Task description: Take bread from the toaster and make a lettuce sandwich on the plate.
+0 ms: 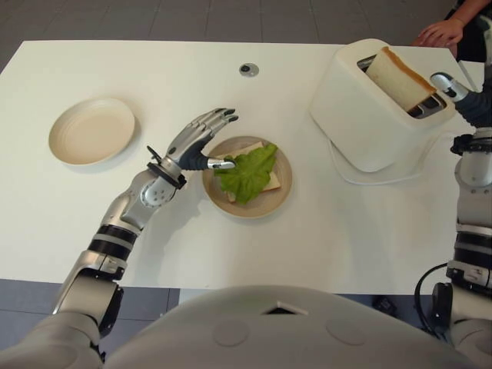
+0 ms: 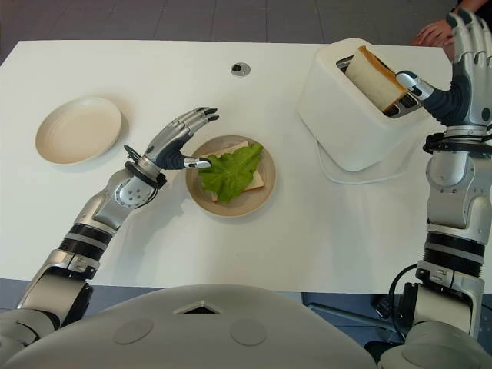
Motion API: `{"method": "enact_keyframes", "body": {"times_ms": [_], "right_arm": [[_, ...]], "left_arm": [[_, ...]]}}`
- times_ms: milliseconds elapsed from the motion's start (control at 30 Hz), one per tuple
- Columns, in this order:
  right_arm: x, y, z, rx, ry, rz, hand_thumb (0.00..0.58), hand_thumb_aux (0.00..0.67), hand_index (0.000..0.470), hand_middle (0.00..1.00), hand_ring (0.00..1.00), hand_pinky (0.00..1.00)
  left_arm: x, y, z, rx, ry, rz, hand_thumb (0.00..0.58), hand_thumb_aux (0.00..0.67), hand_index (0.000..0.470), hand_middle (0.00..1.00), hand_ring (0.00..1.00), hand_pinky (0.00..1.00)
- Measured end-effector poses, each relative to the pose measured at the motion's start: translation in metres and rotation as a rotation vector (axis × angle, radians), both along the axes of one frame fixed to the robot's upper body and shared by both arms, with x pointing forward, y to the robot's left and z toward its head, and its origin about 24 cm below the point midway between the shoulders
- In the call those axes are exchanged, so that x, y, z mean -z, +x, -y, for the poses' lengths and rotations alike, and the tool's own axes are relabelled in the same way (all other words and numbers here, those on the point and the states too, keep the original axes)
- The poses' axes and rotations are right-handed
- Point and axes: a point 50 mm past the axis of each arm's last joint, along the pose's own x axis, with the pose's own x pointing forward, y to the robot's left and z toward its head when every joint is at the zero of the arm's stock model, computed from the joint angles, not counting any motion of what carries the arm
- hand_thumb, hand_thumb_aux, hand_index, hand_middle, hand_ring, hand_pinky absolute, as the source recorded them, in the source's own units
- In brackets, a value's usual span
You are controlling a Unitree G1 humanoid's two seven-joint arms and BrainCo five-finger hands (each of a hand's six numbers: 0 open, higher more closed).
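A white toaster [image 1: 369,115] stands at the back right with a slice of bread [image 1: 396,77] sticking up from its slot. On the tan plate [image 1: 283,194] in the middle lies a bread slice [image 1: 272,181] with a green lettuce leaf [image 1: 246,173] on top. My left hand [image 1: 196,142] hovers at the plate's left rim, open, fingers stretched, thumb near the lettuce. Beside the toaster's right end my right hand [image 2: 465,65] is raised and open, its thumb close to the toaster bread.
An empty cream bowl-like plate [image 1: 92,131] sits at the left. A round grommet [image 1: 248,70] is set in the table at the back. The toaster's cord [image 1: 384,178] loops in front of it. A person's hand [image 1: 440,32] rests at the far right edge.
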Motion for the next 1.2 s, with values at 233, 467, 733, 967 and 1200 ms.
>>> {"method": "enact_keyframes", "body": {"times_ms": [233,467,733,967,1200], "right_arm": [[0.024,0.011,-0.007,-0.022,-0.082,-0.162,0.570,0.583,0.409,0.79,0.79,0.79],[0.002,0.004,-0.029,-0.131,-0.134,-0.073,0.580,0.670,0.470,1.00,1.00,1.00],[-0.026,0.007,-0.028,-0.148,-0.062,0.175,0.580,0.670,0.470,1.00,1.00,1.00],[-0.065,-0.017,-0.086,-0.682,0.342,0.458,0.580,0.670,0.470,1.00,1.00,1.00],[0.033,-0.006,-0.165,-1.085,0.576,-0.272,0.580,0.670,0.470,1.00,1.00,1.00]], "left_arm": [[0.002,-0.004,0.002,0.005,-0.031,-0.007,0.000,0.000,0.000,0.00,0.00,0.00],[0.001,-0.004,0.003,0.009,-0.038,-0.005,0.000,0.000,0.000,0.00,0.00,0.00],[0.001,-0.004,0.003,0.002,-0.047,-0.001,0.000,0.000,0.000,0.00,0.00,0.00],[-0.007,-0.001,-0.006,-0.060,-0.117,0.049,0.000,0.000,0.000,0.00,0.00,0.00],[-0.030,0.003,-0.021,-0.140,-0.303,0.183,0.000,0.000,0.000,0.00,0.00,0.00]]}}
